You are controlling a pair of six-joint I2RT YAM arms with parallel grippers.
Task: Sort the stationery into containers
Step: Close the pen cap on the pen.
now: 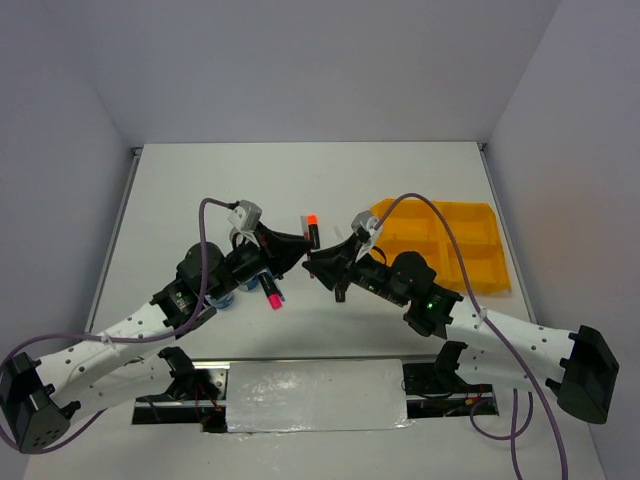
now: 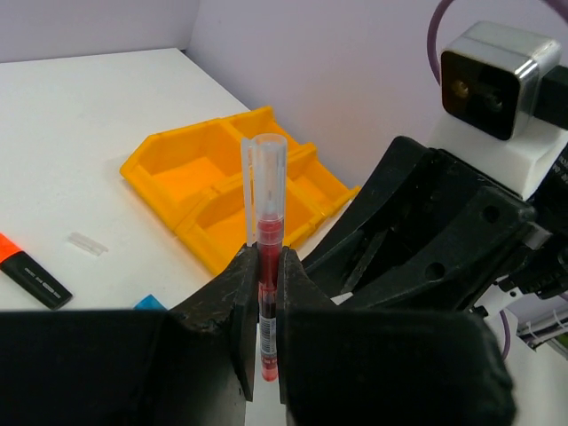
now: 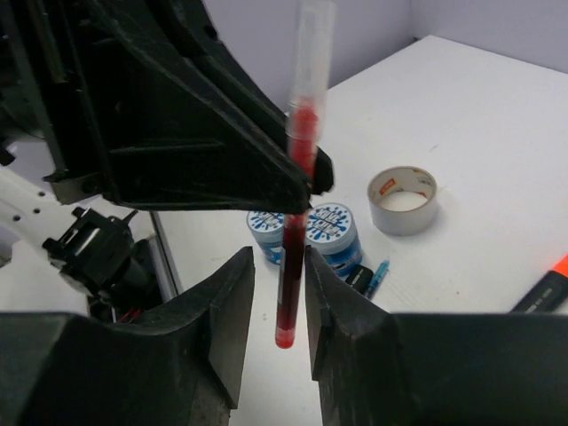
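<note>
Red pen (image 3: 291,266) top blurred, cut by upper edge; orange highlighter (image 3: 543,288) cut by right edge.

Light is coming in bright, even and diffuse from overhead; the white table (image 1: 200,190) is reading clean. Around the red pen (image 3: 290,266) the arms (image 1: 140,322) are throwing only faint, soft shadows. Right wrist view: the pen is smearing, cap end blurring; the right gripper (image 3: 279,275) flanking it is rendering dark and soft. Left wrist view: pen is looking crisp, tray (image 2: 169,169) behind it going slightly soft.
</note>
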